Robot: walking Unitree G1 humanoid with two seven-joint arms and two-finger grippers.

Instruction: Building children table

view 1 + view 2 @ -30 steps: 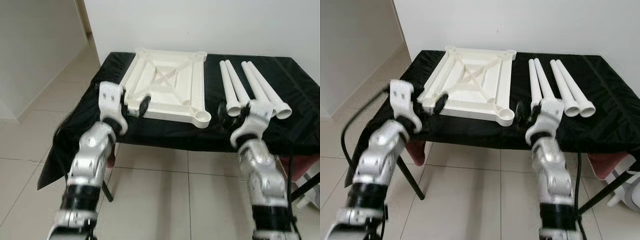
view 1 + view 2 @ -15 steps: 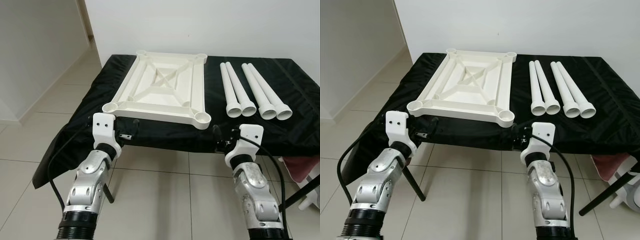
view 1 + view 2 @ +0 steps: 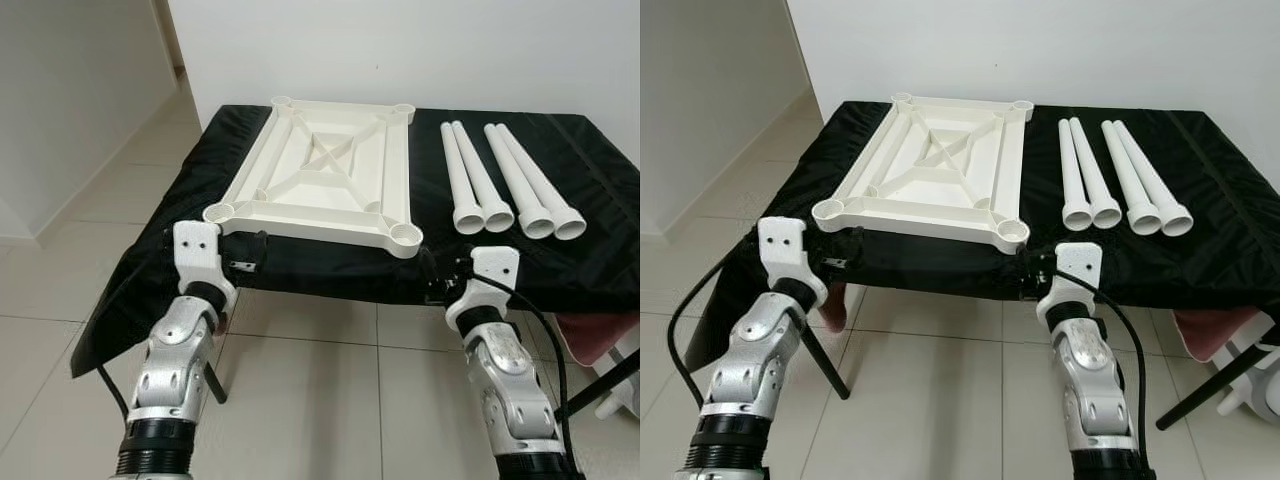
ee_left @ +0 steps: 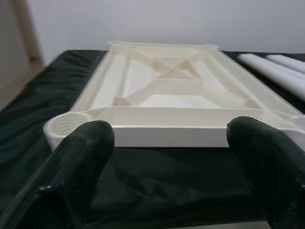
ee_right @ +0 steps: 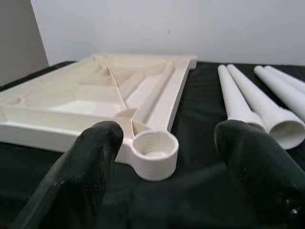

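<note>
A white tabletop panel [image 3: 325, 175] lies underside up on the black-draped table [image 3: 600, 250], its near rim just back from the table's front edge. At its 3 o'clock, four white table legs [image 3: 505, 180] lie side by side in two pairs, apart from the panel, with bare cloth beyond them. The left gripper [image 4: 171, 143] hovers at the front edge, fingers spread wide and released, facing the panel's near rim. The right gripper [image 5: 167, 148] hovers likewise, spread and released, before the threaded corner socket [image 5: 153, 151].
</note>
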